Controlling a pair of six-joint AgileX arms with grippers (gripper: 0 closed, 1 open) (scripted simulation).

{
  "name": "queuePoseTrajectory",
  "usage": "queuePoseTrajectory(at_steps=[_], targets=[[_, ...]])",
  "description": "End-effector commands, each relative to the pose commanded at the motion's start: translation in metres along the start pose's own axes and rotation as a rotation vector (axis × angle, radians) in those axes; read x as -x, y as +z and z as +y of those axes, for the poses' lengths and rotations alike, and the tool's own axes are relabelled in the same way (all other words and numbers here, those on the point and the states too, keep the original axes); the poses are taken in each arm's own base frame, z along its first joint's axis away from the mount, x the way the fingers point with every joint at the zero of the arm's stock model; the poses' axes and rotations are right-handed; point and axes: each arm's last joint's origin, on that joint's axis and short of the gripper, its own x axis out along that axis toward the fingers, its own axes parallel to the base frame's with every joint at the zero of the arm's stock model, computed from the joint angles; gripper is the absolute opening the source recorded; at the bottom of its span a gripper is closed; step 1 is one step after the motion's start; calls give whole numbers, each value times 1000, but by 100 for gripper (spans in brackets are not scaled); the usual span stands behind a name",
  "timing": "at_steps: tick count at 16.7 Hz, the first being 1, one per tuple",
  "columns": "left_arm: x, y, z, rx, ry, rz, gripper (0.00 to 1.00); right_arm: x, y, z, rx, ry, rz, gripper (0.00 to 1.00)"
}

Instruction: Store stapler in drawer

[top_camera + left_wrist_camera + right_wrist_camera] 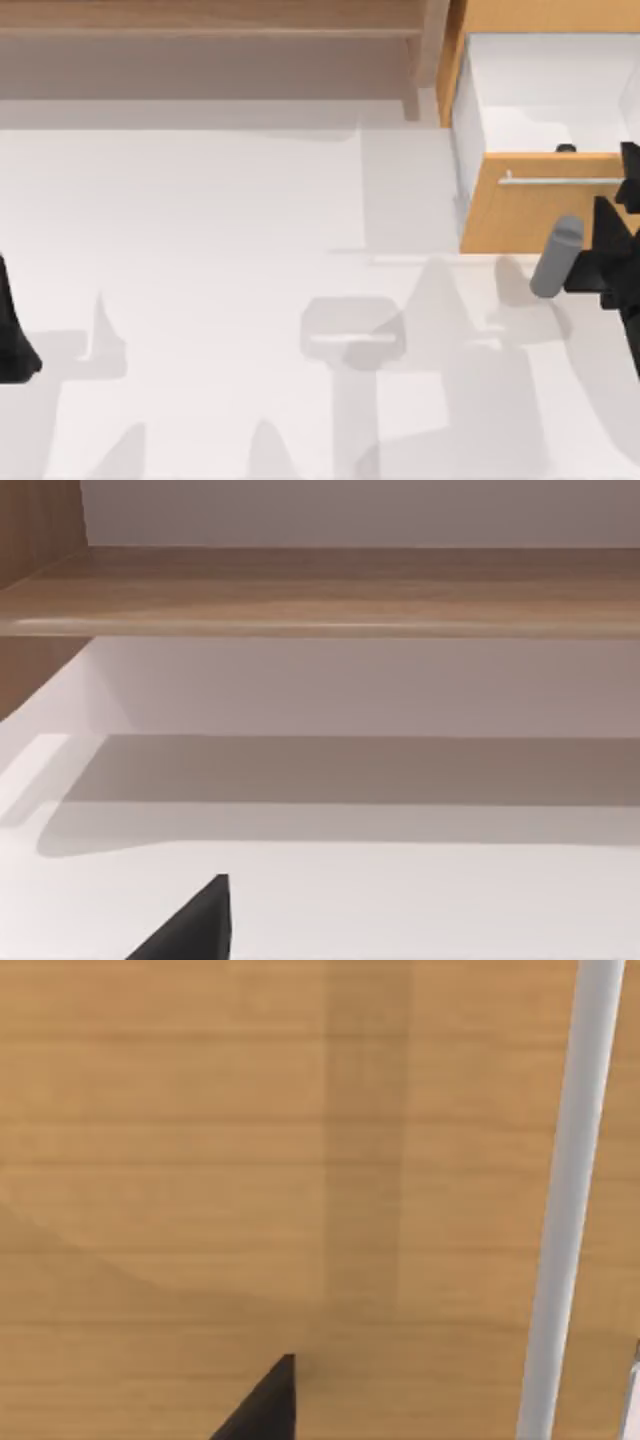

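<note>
Drawer [520,215] sat at the worktop's back right corner, pulled open, white inside showing. Right gripper [630,178] was up against the tan front, at the right end of the handle [560,180]. Right wrist view had the bar [565,1200] close up, wood grain behind it. Couldn't tell how wide that claw was, or whether it had hold of anything.

Stapler: couldn't pick it out for sure. A small dark bit [566,148] peeked over the front's top edge, inside the drawer; poss. that, poss. not. A grey cylinder [556,256] sat just in front of the drawer by the right arm; arm part or object, can't say.

Left gripper [12,340] was parked at the worktop's left edge, facing the shelf [320,590]; claw state unclear too.

Handling, my guess: a stapler's stiff, compact, fairly weighty, smooth on top, so prob. slippery. Best pinched across the narrow sides, approx. mid-body.
</note>
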Motion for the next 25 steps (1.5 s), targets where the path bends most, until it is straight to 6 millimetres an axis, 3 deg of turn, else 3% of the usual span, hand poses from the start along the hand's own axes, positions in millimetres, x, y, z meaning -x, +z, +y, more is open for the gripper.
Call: queuePoseTrajectory(at_steps=[8,18,25], targets=[[0,0,0,0,0,0,100,0,0,0,0,0,0,2],[0,0,0,0,0,0,100,0,0,1,0,8,-2,0],[0,0,0,0,0,0,100,-42,1,1,-3,3,1,0]])
